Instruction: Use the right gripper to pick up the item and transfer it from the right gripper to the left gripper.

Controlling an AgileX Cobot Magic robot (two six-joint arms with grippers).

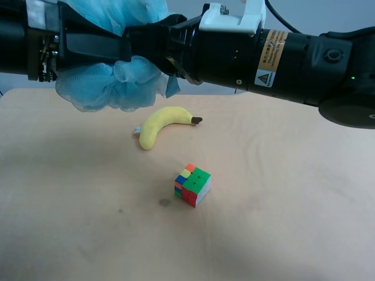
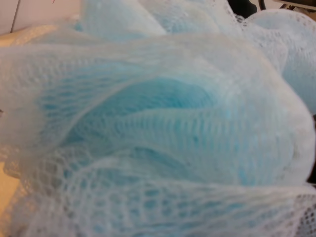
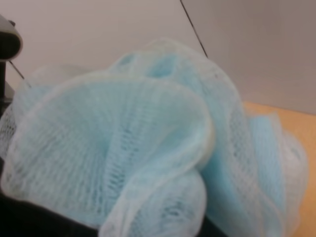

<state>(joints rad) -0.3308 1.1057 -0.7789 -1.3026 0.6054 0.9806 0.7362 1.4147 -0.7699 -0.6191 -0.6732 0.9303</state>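
Mid-air handover: the right gripper (image 1: 153,42), on the arm at the exterior high view's right (white wrist bracket, yellow-orange warning label), is clamped fully closed w/ mesh of the item (image 1: 99,88) pinched in its black fingers, tips buried in the ruffles. Opposite, the left gripper (image 1: 108,44), on the arm at that view's left, reaches in w/ long black fingers laid across the middle of the same item, tips almost head-on to the right gripper's. How wide the left gripper's jaws stand, and whether they grip, can't be told: mesh hides the gap in the ext. view, and the left wrist view is pale-blue netting edge to edge. The right wrist view is likewise filled w/ ruffles, w/ a strip of wall and tan table behind. The item, fluffy and light blue, hangs in the air btwn the two arms, clear of the table (image 1: 293,205), bulging above and below the fingers. On the table below, a bit toward the camera: a yellow plush banana (image 1: 164,123), lying flat. Nearer the camera and apart from it: a multicoloured puzzle cube (image 1: 192,185).
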